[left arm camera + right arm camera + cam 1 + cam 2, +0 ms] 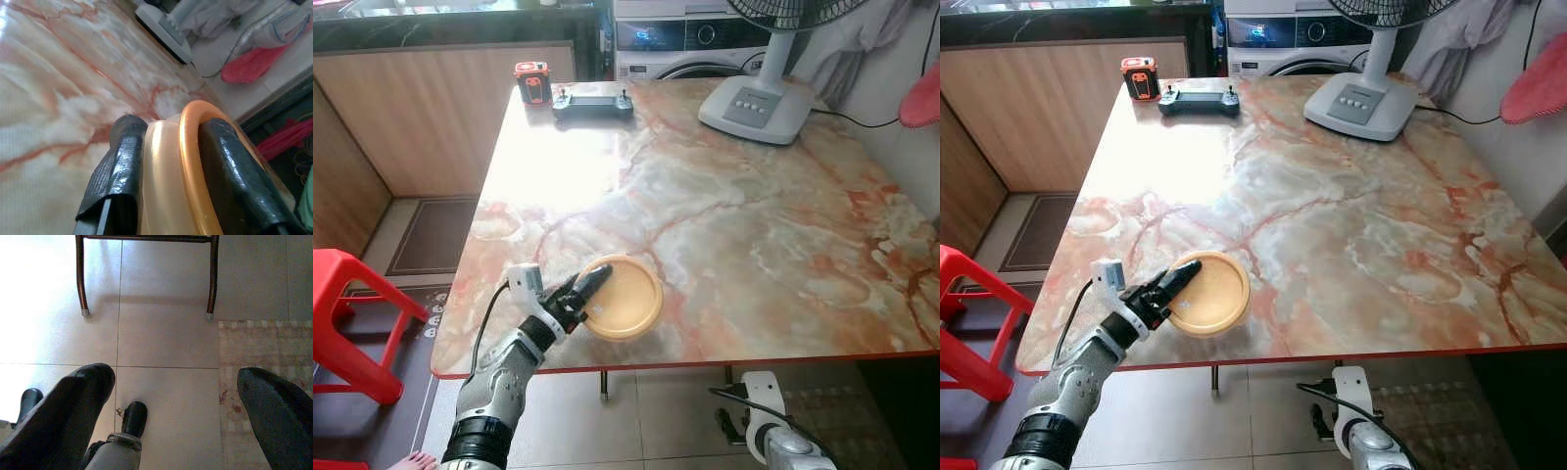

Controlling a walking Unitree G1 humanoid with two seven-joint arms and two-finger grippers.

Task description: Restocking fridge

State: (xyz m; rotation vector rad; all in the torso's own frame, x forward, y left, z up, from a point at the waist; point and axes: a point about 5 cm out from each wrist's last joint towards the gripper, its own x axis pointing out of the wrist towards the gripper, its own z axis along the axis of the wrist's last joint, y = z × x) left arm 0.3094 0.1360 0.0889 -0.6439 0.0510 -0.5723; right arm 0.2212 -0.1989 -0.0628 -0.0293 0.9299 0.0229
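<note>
An orange plastic lid-like dish (pixel 628 297) is held above the marble table (pixel 724 215) near its front edge. My left gripper (pixel 588 291) reaches over the table's front left edge and is shut on the dish's left rim. In the left wrist view the orange rim (pixel 188 161) sits pinched between the two black fingers (pixel 117 171). My right gripper (pixel 171 406) hangs below the table, open, over the tiled floor.
A white fan base (pixel 756 106) stands at the table's back right. A black controller (pixel 594 102) and a small orange device (pixel 532 81) lie at the back left. A red stool (pixel 347 318) stands left of the table. A washing machine (pixel 680 39) is behind.
</note>
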